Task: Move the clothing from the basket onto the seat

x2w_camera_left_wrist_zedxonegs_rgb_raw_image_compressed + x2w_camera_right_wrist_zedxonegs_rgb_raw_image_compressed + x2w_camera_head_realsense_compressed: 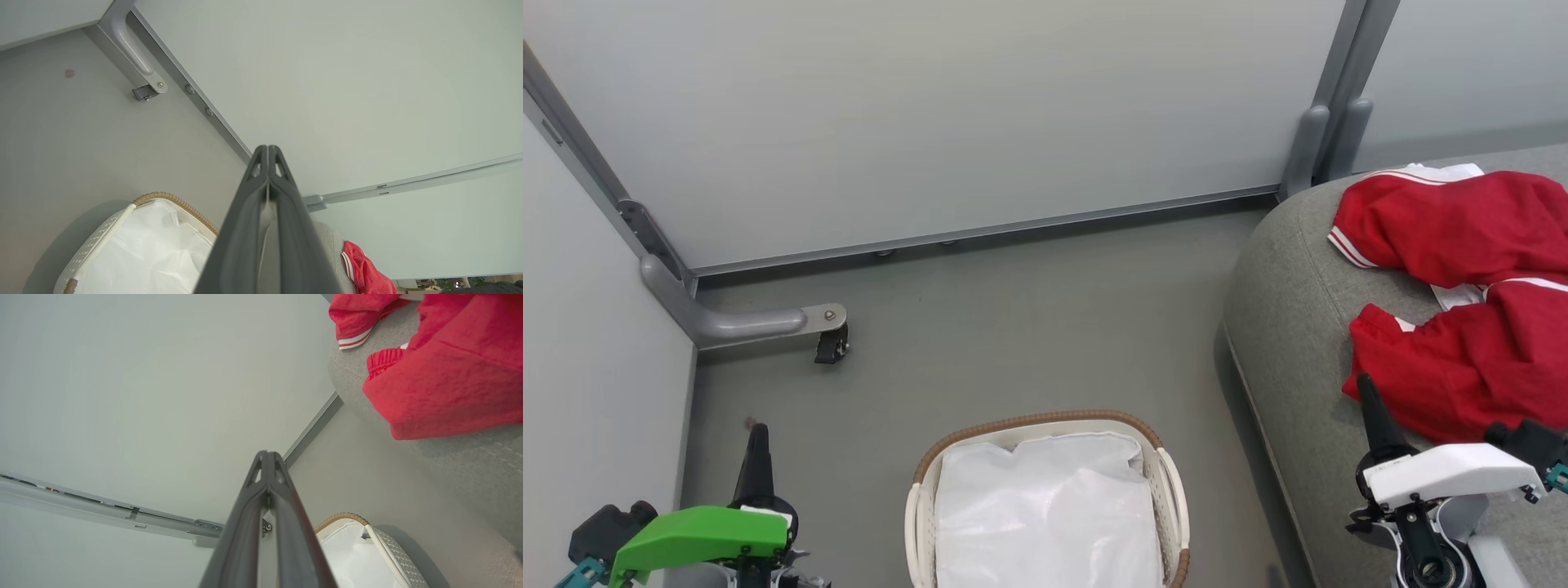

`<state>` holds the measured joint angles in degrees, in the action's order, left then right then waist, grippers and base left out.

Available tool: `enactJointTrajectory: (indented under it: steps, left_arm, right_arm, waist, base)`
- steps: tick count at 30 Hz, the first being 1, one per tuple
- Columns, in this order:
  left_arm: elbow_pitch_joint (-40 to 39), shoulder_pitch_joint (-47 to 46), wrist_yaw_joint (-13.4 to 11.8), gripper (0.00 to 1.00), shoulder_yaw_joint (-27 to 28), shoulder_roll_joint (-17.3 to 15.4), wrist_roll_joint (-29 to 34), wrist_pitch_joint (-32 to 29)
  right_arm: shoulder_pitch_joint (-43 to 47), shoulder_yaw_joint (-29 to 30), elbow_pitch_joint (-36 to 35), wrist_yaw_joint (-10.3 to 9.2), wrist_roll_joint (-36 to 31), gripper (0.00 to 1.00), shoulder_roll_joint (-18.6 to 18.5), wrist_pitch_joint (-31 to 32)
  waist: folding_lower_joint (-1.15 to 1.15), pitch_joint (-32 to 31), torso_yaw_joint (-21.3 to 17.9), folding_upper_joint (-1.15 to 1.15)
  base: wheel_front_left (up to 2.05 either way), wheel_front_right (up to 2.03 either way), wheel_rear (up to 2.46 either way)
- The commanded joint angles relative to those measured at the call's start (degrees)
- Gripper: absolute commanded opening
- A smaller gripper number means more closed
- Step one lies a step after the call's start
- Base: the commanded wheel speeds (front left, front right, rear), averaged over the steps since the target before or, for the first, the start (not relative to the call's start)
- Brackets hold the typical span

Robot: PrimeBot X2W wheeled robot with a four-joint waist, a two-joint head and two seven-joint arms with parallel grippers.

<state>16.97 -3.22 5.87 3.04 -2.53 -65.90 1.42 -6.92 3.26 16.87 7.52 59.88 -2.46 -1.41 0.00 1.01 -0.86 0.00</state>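
Two red garments lie on the grey seat (1282,327) at the right: one (1445,224) farther back with white-striped cuffs, one (1462,367) nearer me. The right wrist view has the clothing (449,375) on the seat (482,465), and the left wrist view catches a red edge (367,273). The white basket (1168,490) with its brown rim stands on the floor at the bottom centre, holding just its white liner (1045,514); it also shows as the basket (98,245) and basket (392,551). My left gripper (758,429) is shut at the lower left, my right gripper (1364,384) shut beside the nearer garment, both holding nothing.
Pale partition panels (931,122) with grey frames close off the back and left. A grey bracket foot with a caster (829,343) juts onto the grey floor (1013,327) at the left. The floor lies open between basket and wall.
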Motion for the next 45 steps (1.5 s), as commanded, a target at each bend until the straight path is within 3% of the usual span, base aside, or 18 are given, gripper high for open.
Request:
enactJointTrajectory:
  steps: [1,45]
  left_arm:
    - [-0.8,-1.6,0.3,0.00,0.3,-0.4,-1.5,-0.4]
    - [-2.5,-2.9,1.4,0.00,2.9,-0.5,-20.5,-6.3]
  right_arm:
    - [0.0,0.3,-0.9,-0.02,1.7,0.00,-0.4,0.5]
    - [0.7,2.7,-2.5,-0.02,25.1,0.00,-0.5,6.3]
  waist:
    - [0.00,0.0,0.0,0.00]
    - [0.00,-0.6,0.6,0.00]
  base:
    - [0.00,0.00,0.00]
    - [0.00,0.00,0.00]
